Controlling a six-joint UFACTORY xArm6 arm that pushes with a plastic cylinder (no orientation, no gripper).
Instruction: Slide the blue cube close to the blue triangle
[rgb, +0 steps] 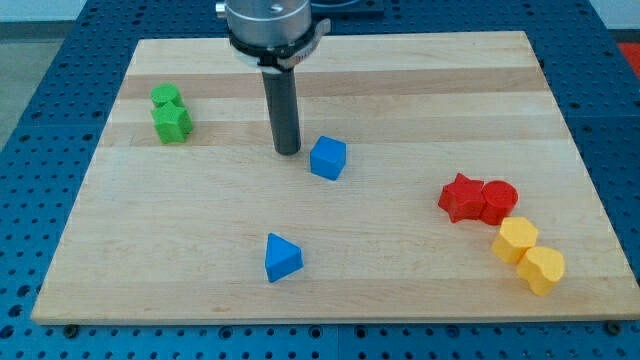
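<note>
The blue cube (328, 158) sits near the middle of the wooden board (420, 90). The blue triangle (282, 257) lies lower down, below and slightly left of the cube, well apart from it. My tip (288, 151) rests on the board just left of the blue cube, a small gap away from its left side. The dark rod rises from the tip to the arm's head at the view's top.
Two green blocks (170, 112) sit touching at the upper left. A red star-like block (461, 196) and a red cylinder (498, 201) sit at the right, with two yellow blocks (529, 255) below them. Blue pegboard surrounds the board.
</note>
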